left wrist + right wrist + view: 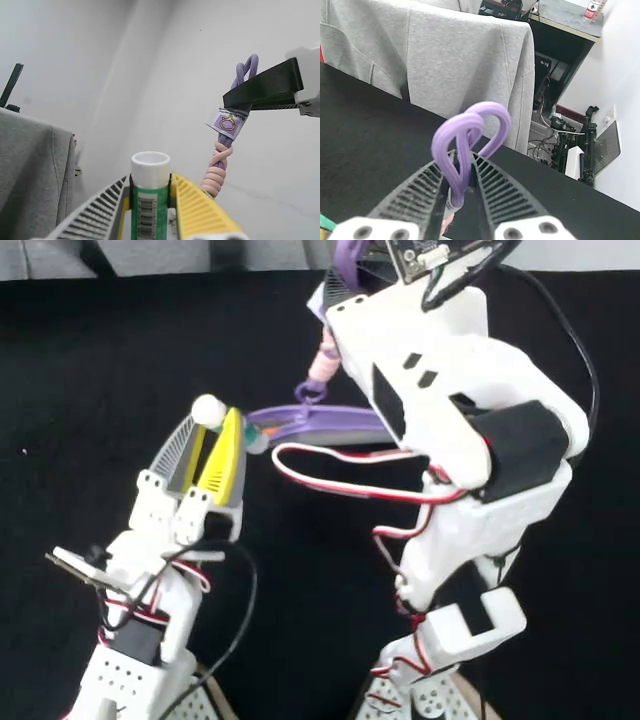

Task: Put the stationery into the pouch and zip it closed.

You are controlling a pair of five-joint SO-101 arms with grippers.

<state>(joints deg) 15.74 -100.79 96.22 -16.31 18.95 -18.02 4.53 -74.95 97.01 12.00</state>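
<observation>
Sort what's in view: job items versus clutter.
Job: purple pouch; its braided cord, in right pincer; green glue stick, in left pincer.
Clutter: grey cloth; tangled cables.

hand (462, 155) pinching purple cord (492, 112), grey cloth (445, 60) behind

The glue stick (150, 200) sits in my left gripper (215, 422), just left of the pouch (320, 425). The pouch's cord (325, 362) runs up into my right gripper (462, 165), above the table (100, 360).
</observation>
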